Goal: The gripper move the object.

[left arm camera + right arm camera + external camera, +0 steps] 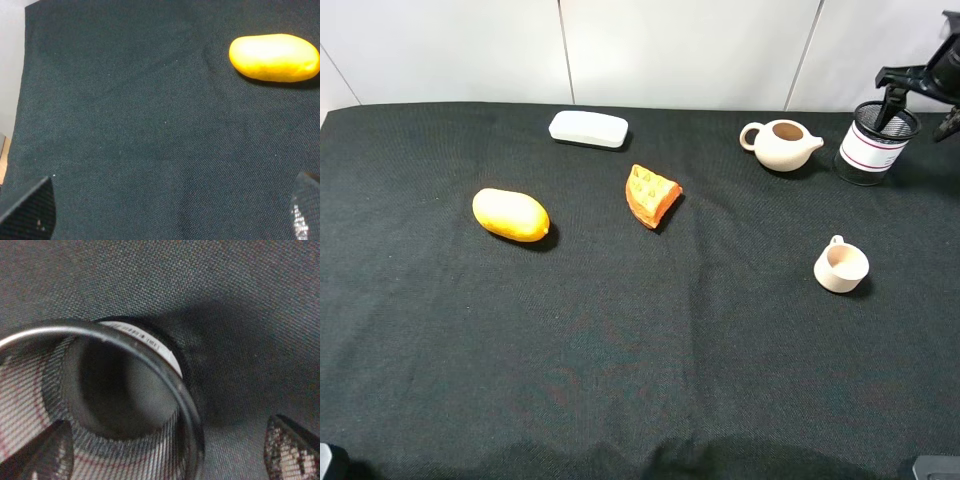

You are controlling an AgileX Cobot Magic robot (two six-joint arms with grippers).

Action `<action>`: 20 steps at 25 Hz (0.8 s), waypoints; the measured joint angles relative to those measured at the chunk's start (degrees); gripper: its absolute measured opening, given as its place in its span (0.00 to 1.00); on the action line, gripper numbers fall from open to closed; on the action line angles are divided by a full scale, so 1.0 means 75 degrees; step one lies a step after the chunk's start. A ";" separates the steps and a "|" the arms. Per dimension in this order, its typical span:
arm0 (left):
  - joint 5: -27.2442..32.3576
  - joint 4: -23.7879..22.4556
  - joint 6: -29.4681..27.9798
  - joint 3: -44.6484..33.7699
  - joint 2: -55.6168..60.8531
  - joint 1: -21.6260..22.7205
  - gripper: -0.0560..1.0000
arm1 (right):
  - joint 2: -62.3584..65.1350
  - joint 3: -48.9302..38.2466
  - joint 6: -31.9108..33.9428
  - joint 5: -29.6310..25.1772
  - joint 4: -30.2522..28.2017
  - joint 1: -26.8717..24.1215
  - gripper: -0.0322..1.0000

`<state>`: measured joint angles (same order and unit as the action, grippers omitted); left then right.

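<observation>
My right claw (167, 440) gapes unclenched astride the rim of the black wire-mesh cylindrical pen cup (873, 150), one finger inside, the other outside.

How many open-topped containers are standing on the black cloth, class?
3. The cream teapot stands at the back right, the mesh pen cup just right of it, and the beige cup nearer the front. None seems hidden.
</observation>
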<state>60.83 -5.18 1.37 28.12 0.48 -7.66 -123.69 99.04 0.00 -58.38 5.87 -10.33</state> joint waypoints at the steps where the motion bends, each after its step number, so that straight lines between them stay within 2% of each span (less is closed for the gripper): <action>1: 0.0000 0.0000 0.0000 0.0000 0.0000 0.0000 0.99 | 0.0062 0.0000 0.0000 -0.0127 0.0000 0.0000 0.59; 13: 0.0000 0.0000 0.0000 0.0000 0.0000 0.0000 0.99 | 0.0799 0.0008 0.0000 -0.1443 0.0016 0.0000 0.59; 20: 0.0000 0.0000 0.0000 0.0000 0.0000 0.0000 0.99 | 0.1521 0.0008 0.0000 -0.1528 0.0183 0.0000 0.59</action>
<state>60.83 -5.18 1.37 28.12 0.48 -7.66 -112.28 99.10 0.00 -69.84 7.24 -10.33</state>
